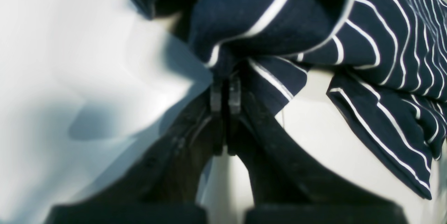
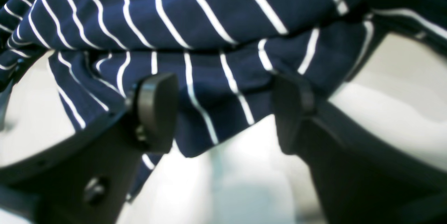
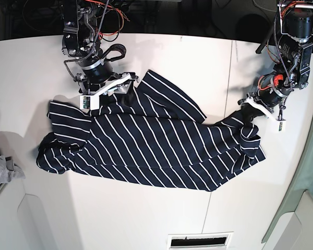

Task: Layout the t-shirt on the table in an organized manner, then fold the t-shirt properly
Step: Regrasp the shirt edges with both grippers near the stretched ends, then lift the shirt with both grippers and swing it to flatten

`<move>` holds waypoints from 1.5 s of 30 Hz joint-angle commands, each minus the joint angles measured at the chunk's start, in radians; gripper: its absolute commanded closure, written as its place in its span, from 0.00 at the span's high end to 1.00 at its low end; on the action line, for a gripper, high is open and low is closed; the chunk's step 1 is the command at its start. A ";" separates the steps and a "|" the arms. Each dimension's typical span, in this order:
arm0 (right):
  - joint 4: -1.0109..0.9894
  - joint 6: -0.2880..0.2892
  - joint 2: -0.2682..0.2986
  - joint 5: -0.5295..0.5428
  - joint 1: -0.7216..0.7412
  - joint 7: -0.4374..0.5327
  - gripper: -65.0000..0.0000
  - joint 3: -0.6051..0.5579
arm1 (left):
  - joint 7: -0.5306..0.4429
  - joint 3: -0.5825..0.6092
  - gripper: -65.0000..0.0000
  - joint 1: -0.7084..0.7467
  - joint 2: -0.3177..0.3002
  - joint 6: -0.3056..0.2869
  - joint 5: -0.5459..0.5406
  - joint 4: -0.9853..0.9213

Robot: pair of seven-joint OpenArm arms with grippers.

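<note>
The navy t-shirt (image 3: 151,146) with thin white stripes lies rumpled and spread across the white table (image 3: 208,57). My left gripper (image 1: 225,89) is shut on a bunched fold of the t-shirt (image 1: 258,24) at its right end, seen in the base view as the left gripper (image 3: 249,110). My right gripper (image 2: 225,112) stands open, and a hanging edge of the t-shirt (image 2: 209,87) lies between its two black fingers (image 2: 157,112). In the base view the right gripper (image 3: 110,92) sits at the shirt's upper left edge.
A small grey cloth (image 3: 1,172) lies at the table's left edge. A thin dark seam (image 3: 230,67) runs across the tabletop near the right. A vent slot (image 3: 200,240) sits at the front edge.
</note>
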 commanded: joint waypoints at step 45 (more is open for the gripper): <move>0.763 0.288 0.098 0.045 0.031 -0.143 0.00 0.274 | 0.134 -0.233 0.00 -0.070 -0.336 0.114 -0.261 0.639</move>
